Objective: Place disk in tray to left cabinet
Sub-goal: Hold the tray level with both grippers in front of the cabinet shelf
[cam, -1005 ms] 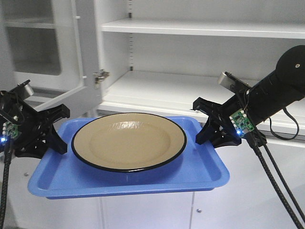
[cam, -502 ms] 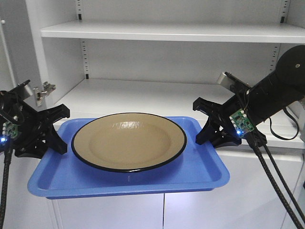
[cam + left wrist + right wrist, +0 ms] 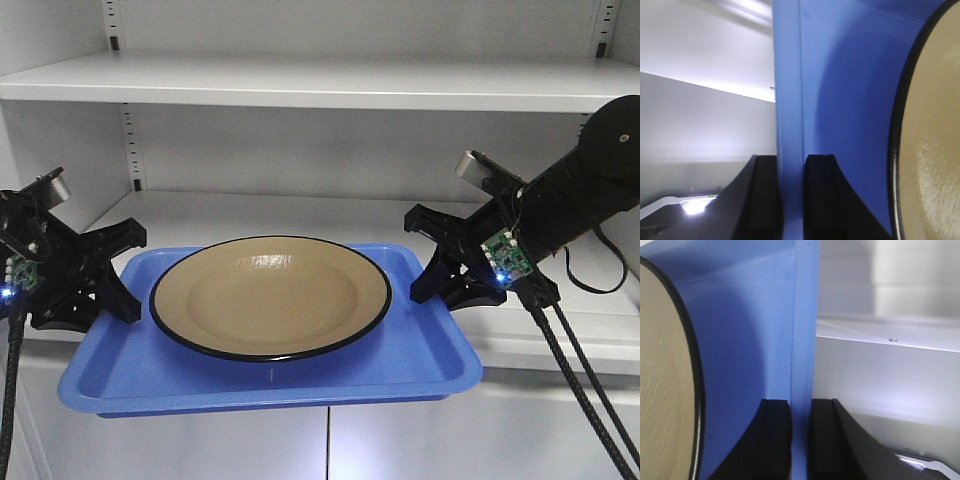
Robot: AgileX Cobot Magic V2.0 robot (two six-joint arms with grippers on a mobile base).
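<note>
The blue tray (image 3: 420, 360) hangs level in front of the left cabinet (image 3: 300, 90), held up at both ends. On it lies the tan disk (image 3: 270, 295) with its thin black rim. My left gripper (image 3: 122, 275) is shut on the tray's left rim (image 3: 789, 125), one finger on each side of it. At the other end my right gripper (image 3: 432, 262) is shut on the tray's right rim (image 3: 802, 340). The disk's edge (image 3: 930, 150) shows beside the left fingers, and the same disk (image 3: 665, 390) shows in the right wrist view.
The cabinet's lower shelf (image 3: 330, 215) lies just behind the tray at about its height. An upper shelf (image 3: 300, 80) runs above. Perforated peg strips (image 3: 127, 145) stand in the back corners. Closed lower doors (image 3: 400, 440) sit beneath the tray.
The cabinet has slid left across the front view: the hinged door and hinge have left the frame and the shelves now fill it. Tray, disk and both grippers hold the same place in view.
</note>
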